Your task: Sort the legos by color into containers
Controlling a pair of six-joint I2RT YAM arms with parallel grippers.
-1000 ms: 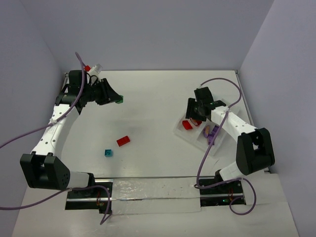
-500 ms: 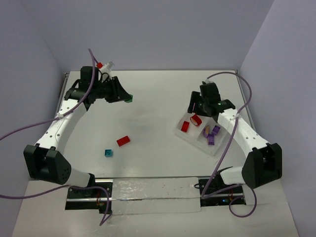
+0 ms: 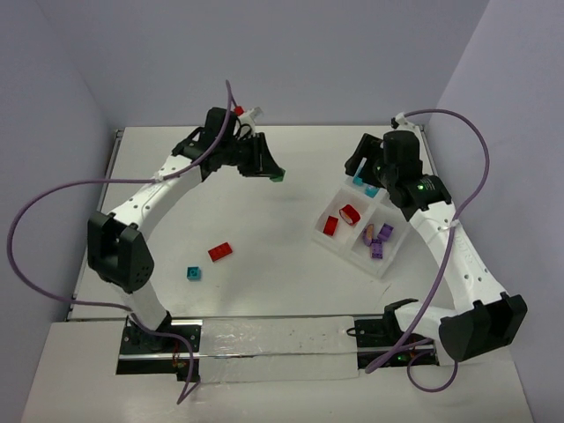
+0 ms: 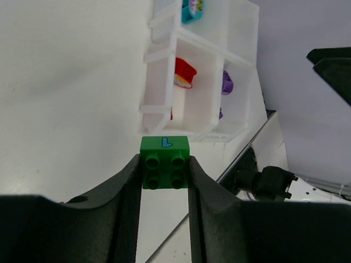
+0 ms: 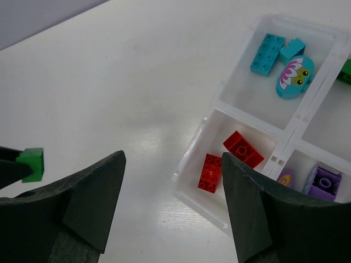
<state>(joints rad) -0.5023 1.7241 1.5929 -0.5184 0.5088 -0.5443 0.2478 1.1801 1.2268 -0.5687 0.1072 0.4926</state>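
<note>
My left gripper point(image 3: 271, 171) is shut on a green brick point(image 3: 277, 177) and holds it above the table, left of the tray. In the left wrist view the green brick point(image 4: 164, 161) sits between the fingertips, with the tray point(image 4: 159, 82) beyond it. My right gripper point(image 3: 359, 164) is open and empty above the tray's far left corner; its wrist view shows it point(image 5: 173, 156) wide open. The white tray point(image 3: 319, 234) holds two red bricks point(image 5: 210, 172), teal pieces point(image 5: 267, 46), purple bricks point(image 5: 323, 183) and a bit of green point(image 5: 346, 71), each colour in its own compartment.
A loose red brick point(image 3: 220, 251) and a small teal brick point(image 3: 193, 273) lie on the table to the near left of centre. Walls close the table at the back and on both sides. Purple cables loop off both arms.
My left arm has swung right toward the tray with the green brick. My right gripper has left a red brick in the tray and risen back from it.
</note>
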